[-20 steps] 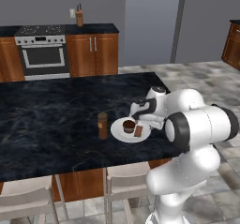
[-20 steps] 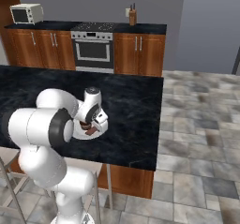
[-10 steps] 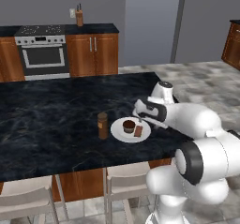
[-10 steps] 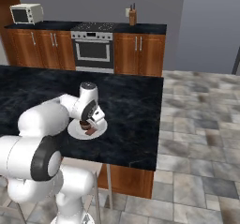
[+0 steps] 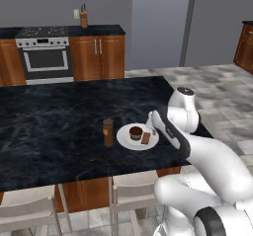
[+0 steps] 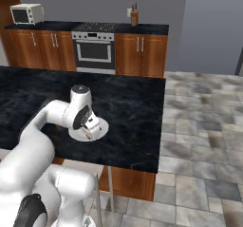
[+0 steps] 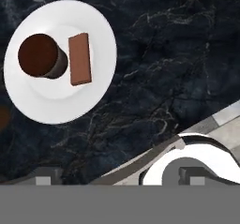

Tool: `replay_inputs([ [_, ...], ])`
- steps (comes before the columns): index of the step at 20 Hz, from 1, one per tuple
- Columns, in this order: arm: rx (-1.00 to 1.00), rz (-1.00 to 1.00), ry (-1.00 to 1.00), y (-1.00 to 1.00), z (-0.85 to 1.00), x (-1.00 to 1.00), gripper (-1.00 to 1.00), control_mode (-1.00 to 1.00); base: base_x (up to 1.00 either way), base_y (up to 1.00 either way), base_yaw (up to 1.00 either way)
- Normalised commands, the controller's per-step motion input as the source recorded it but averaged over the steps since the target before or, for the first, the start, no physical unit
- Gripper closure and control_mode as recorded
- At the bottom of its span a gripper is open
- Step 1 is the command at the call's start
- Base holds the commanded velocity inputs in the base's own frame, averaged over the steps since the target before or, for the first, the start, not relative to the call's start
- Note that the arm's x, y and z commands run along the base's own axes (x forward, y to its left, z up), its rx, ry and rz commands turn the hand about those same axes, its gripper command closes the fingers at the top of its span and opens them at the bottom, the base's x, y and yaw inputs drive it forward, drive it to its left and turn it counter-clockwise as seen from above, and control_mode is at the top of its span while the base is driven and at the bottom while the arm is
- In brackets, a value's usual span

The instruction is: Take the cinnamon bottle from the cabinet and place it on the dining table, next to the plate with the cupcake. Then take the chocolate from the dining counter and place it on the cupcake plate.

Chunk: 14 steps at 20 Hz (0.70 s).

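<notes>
Gripper open and empty, at centre of the left base view, just right of the plate; arm folded low over the table edge. Chocolate lies flat on plate beside cupcake. Bottle stands upright just left of plate.

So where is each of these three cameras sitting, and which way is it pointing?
Left base view: behind the arm on its left, looking forward and down over the black table at the plate, cupcake, chocolate and bottle; white arm at lower right.
Right base view: behind on the right, same table; arm at lower left, covering part of the plate.
Hand view: on the hand, looking straight down on the plate.
All three share the plate.
</notes>
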Motion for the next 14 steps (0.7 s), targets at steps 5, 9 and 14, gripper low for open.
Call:
replay_inputs([
  [5, -0.11, 0.04, -0.11, 0.11, 0.11, -0.89, -1.0, -1.0, 0.0, 0.0, 0.0],
  [9, -0.16, 0.07, -0.15, 0.14, 0.08, -0.9, -1.0, -1.0, 0.0, 0.0, 0.0],
  [14, -0.05, 0.0, -0.12, 0.1, 0.15, -0.85, -1.0, -1.0, 0.0, 0.0, 0.0],
])
